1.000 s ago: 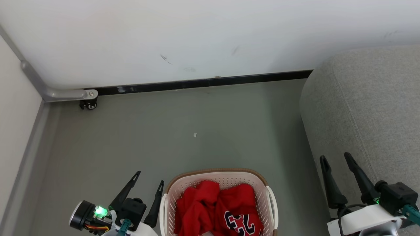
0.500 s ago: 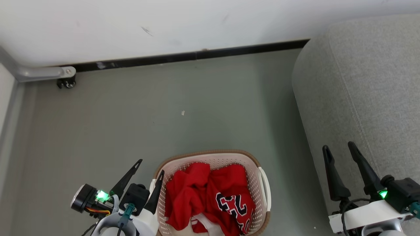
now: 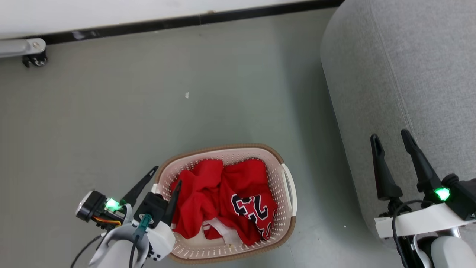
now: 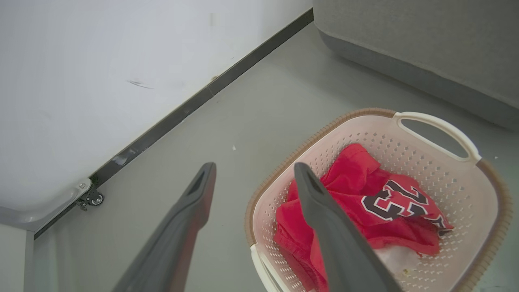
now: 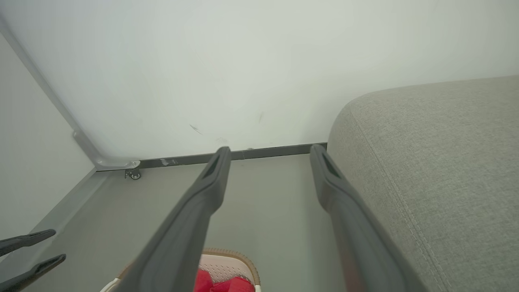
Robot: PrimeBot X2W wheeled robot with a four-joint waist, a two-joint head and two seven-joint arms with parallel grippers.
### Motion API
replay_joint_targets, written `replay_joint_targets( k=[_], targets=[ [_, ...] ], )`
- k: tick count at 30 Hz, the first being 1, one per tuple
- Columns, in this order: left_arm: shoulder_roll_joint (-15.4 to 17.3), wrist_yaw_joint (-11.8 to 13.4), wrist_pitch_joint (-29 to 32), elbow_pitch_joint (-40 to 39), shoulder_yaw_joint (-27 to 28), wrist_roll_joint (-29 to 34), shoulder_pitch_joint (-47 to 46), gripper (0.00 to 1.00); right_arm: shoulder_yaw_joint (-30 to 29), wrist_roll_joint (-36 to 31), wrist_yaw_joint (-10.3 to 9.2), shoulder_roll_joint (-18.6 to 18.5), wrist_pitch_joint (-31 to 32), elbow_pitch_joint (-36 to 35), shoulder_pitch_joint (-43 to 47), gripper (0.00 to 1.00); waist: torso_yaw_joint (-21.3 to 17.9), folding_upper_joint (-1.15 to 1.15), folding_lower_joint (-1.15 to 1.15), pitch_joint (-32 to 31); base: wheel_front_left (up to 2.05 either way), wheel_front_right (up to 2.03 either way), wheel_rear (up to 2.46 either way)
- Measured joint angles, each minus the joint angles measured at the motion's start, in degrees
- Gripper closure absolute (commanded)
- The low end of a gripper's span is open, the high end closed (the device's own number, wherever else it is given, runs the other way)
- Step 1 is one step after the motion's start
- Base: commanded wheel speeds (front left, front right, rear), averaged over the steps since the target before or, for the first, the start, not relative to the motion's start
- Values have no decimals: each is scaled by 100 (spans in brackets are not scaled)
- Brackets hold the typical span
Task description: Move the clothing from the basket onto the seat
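Observation:
The cream basket with a brown rim stands on the grey floor, low in the head view. Inside it a plain red garment lies bunched on the left, and the red jersey marked 23 lies on the right. My left gripper is open at the basket's left rim, one finger over the floor and the other over the rim. In the left wrist view that gripper frames the rim, with the jersey beyond. My right gripper is open and empty beside the grey sofa.
A white wall with black skirting runs along the far side. A metal frame leg on a caster sits at the far left. A small white scrap lies on the floor. The sofa's rounded side rises right of the basket.
The camera has tilted down, so the wall has slid up mostly out of view and the whole basket shows. My left gripper has come from beside the basket to over its left rim.

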Motion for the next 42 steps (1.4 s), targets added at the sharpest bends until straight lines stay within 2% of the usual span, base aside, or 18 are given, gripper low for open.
replay_joint_targets(
  k=[21, 42],
  targets=[
    [158, -43, 0, 770, -213, 298, -565, 0, 26, 188, 0, -2, -18, -305, -992, 0, -421, 0, 0, 1225, 0, 0, 0],
    [263, -14, 0, 1422, -342, 550, -1256, 0, -70, 309, 0, -5, -19, -426, -1504, 0, -673, 0, 0, 2075, 0, 0, 0]
  ],
)
